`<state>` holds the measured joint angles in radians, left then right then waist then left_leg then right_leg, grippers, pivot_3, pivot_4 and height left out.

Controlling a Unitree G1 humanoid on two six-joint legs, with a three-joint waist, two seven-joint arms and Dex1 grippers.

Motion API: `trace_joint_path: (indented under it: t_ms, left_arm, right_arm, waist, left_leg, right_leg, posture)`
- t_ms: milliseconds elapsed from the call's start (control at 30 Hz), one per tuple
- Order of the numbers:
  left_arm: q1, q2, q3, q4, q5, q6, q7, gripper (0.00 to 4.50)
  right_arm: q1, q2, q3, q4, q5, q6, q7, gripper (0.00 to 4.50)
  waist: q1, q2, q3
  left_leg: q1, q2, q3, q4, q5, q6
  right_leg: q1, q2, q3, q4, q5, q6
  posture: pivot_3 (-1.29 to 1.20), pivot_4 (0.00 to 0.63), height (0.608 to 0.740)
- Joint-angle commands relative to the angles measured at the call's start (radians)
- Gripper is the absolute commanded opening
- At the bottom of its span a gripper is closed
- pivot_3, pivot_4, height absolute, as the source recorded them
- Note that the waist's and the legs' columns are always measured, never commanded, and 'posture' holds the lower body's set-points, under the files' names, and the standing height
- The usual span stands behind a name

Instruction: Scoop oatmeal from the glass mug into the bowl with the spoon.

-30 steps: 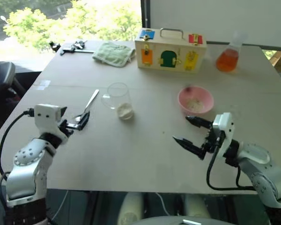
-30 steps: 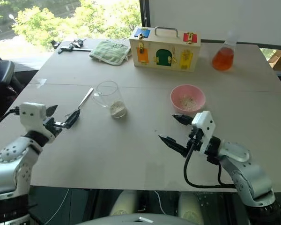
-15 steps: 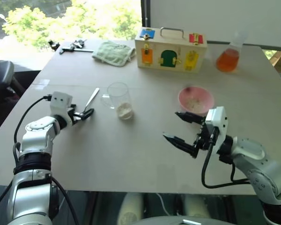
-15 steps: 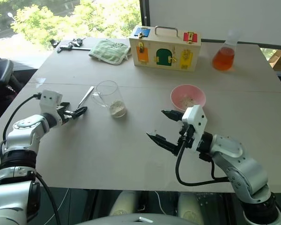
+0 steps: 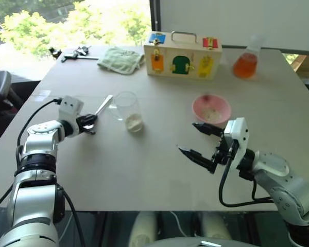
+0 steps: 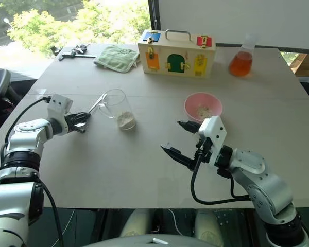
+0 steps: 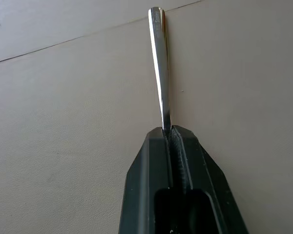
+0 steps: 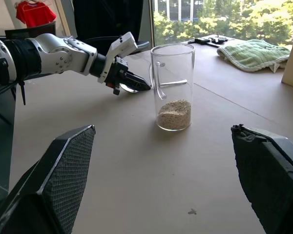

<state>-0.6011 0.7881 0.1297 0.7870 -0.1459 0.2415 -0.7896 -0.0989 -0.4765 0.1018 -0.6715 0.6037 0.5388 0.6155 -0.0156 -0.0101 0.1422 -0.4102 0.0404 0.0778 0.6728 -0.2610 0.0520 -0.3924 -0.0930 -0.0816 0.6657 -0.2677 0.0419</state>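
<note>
The silver spoon (image 5: pixel 102 106) is held in my left gripper to the left of the glass mug (image 5: pixel 125 105). My left gripper (image 5: pixel 87 122) is shut on the spoon near its bowl end. In the left wrist view the spoon's handle (image 7: pixel 158 63) runs straight out from between the closed fingers (image 7: pixel 151 165). The mug stands upright with oatmeal (image 5: pixel 134 122) at its bottom. The pink bowl (image 5: pixel 211 109), holding a little oatmeal, sits right of the mug. My right gripper (image 5: pixel 186 137) hovers open and empty in front of the bowl, pointing toward the mug (image 8: pixel 172 83).
At the back of the table stand a colourful wooden box (image 5: pixel 183 54), a flask of orange liquid (image 5: pixel 245 64), a green cloth (image 5: pixel 121 57) and small metal tools (image 5: pixel 74 51). The table's left edge runs close to my left arm.
My left gripper moved forward and down to the spoon and closed on it. The right arm stayed about where it was, still open.
</note>
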Motion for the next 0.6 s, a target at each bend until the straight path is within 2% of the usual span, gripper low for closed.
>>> trace_joint_path:
  t_ms: [33,100,200,333,500,600]
  left_arm:
    - [0.185,0.011,0.061,-0.159,-0.060,0.065,-0.032,0.04]
    - [0.326,0.001,0.131,-0.348,-0.137,0.098,-0.056,0.04]
    - [0.674,-0.034,0.287,-0.713,-0.282,0.166,-0.093,0.04]
    - [1.038,-0.135,0.438,-1.068,-0.460,0.217,-0.131,0.04]
    - [1.282,-0.229,0.419,-1.356,-0.576,0.215,-0.166,0.04]
    - [1.276,-0.261,0.347,-1.420,-0.541,0.184,-0.127,0.04]
  right_arm:
    - [0.004,0.000,-0.006,-0.045,0.002,-0.023,-0.001,4.50]
    - [0.009,0.000,-0.007,-0.046,0.000,-0.023,-0.001,4.50]
    - [0.015,-0.001,-0.007,-0.044,-0.005,-0.025,0.000,4.50]
    - [0.006,0.005,-0.020,-0.024,0.019,-0.010,0.000,4.50]
    - [-0.019,0.027,-0.020,0.020,0.106,0.087,-0.017,4.50]
    - [-0.029,0.007,-0.003,0.043,0.161,0.196,-0.023,4.50]
  waist:
    - [-0.011,0.000,0.000]
    - [-0.024,0.000,0.000]
    - [-0.031,0.000,0.000]
    - [-0.024,0.000,0.001]
    - [0.006,-0.003,0.003]
    - [0.026,0.000,0.004]
  left_leg:
    - [0.000,0.000,0.001,0.000,0.000,0.000]
    - [0.000,0.001,0.003,-0.001,0.002,-0.003]
    - [0.000,0.001,0.006,-0.005,0.001,-0.003]
    - [-0.001,0.001,0.006,-0.004,-0.001,-0.003]
    - [-0.001,0.000,0.001,-0.003,-0.004,0.000]
    - [-0.003,-0.001,-0.003,-0.002,-0.005,-0.004]
  right_leg:
    - [-0.001,0.000,0.002,0.000,0.000,0.000]
    - [-0.002,-0.001,0.004,0.000,0.000,0.000]
    - [-0.003,-0.006,0.008,-0.003,0.000,0.000]
    - [-0.005,-0.010,0.010,-0.005,0.000,0.001]
    - [-0.004,-0.012,0.006,-0.005,-0.003,-0.004]
    - [-0.004,-0.013,0.002,-0.005,-0.001,-0.008]
  posture:
    - [0.00,0.150,0.740]
    - [0.00,0.150,0.740]
    - [0.00,0.150,0.740]
    - [0.00,0.150,0.740]
    - [0.00,0.150,0.740]
    - [0.00,0.150,0.740]
